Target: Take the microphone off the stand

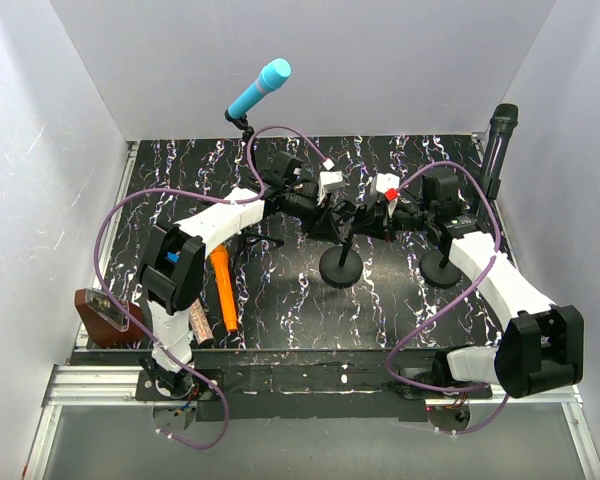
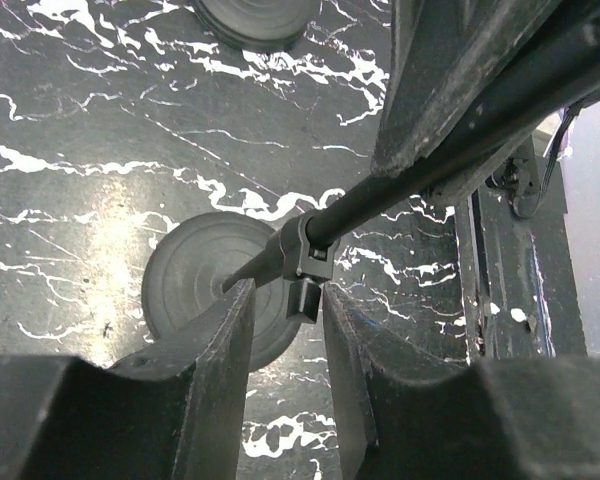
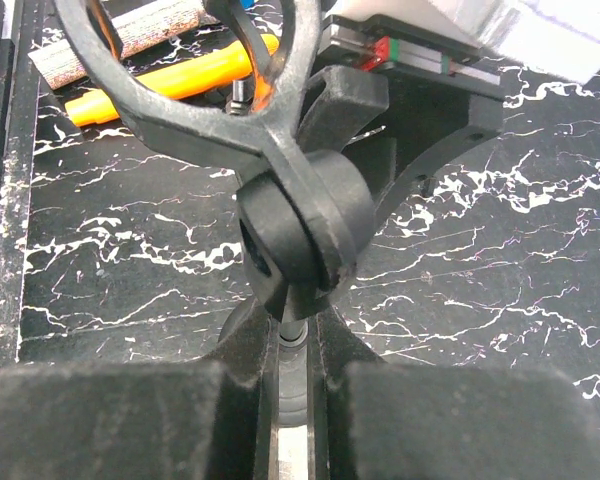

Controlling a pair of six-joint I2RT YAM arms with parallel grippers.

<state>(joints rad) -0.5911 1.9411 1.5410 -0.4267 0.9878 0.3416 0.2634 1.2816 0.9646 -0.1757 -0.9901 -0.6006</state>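
A black stand with a round base [image 1: 340, 268] rises mid-table between my two grippers. My right gripper [image 1: 373, 218] [image 3: 298, 330] is shut on the stand's pole [image 3: 300, 345], just under the swivel joint [image 3: 305, 235] of its forked clip [image 3: 180, 120]; nothing shows in the clip. My left gripper [image 1: 332, 217] [image 2: 287, 295] has its jaws apart either side of a small clamp knob [image 2: 305, 297] on the pole, above the base [image 2: 195, 285]. A blue microphone [image 1: 260, 88] sits in a stand at the back left. A black microphone [image 1: 500, 135] stands in another at the right.
An orange microphone [image 1: 223, 290] [image 3: 170, 78] and a brown glittery one [image 1: 200, 322] lie on the table at the left, beside a brown box [image 1: 105, 318]. The right stand's base [image 1: 440, 268] [image 2: 255, 15] sits close by. White walls enclose the table.
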